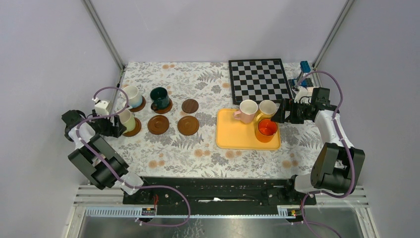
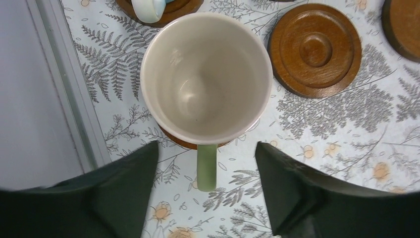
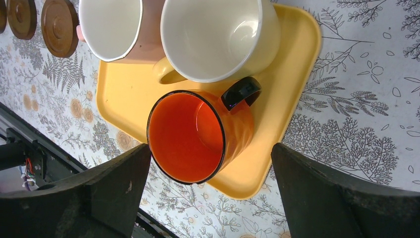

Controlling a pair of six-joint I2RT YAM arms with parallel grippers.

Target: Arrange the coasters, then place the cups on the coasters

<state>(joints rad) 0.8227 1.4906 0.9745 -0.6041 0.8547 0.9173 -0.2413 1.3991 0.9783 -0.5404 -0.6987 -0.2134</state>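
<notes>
Low in the left wrist view, the left pincer (image 2: 207, 148) stands partly open and empty, its fingers either side of the handle of the light green cup (image 2: 205, 74), which sits on a coaster (image 2: 181, 143). The right pincer (image 3: 210, 153) gapes wide, empty, over the orange cup (image 3: 185, 136) on the yellow tray (image 3: 119, 94). Beyond it stand the pink cup (image 3: 109, 25) and cream-yellow cup (image 3: 213, 34). Three bare coasters (image 1: 158, 124) wait centre-left on the bench (image 1: 198, 153). The glazed ceramic is probably stiff, slippery and chippable, so gripping across the rim looks surest.
</notes>
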